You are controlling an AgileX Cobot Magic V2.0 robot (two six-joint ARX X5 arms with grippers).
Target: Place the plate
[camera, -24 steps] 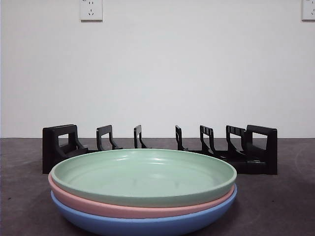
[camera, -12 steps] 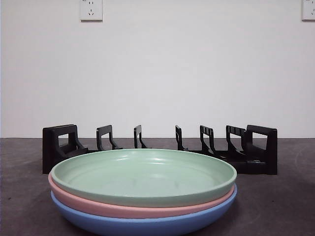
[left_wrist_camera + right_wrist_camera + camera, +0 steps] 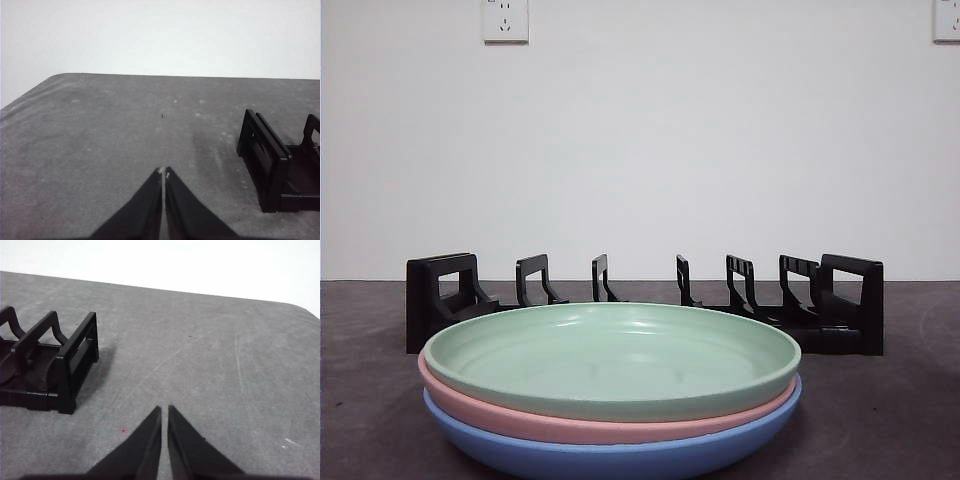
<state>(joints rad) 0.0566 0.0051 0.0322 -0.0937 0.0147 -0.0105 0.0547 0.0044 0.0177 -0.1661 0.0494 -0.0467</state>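
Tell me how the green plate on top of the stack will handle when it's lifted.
The green plate looks rigid and thin-walled, so probably light. Its smooth, slightly glossy rim may slip in a pinch. It nests on the pink plate, so it should lift free without tipping.

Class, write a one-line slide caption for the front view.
Green plate stacked on pink plate and blue plate, before an empty black rack on the grey table.

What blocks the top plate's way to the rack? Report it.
Nothing visible does. The green plate lies on top of the pink plate and blue plate, and the black rack stands just behind the stack, its slots empty.
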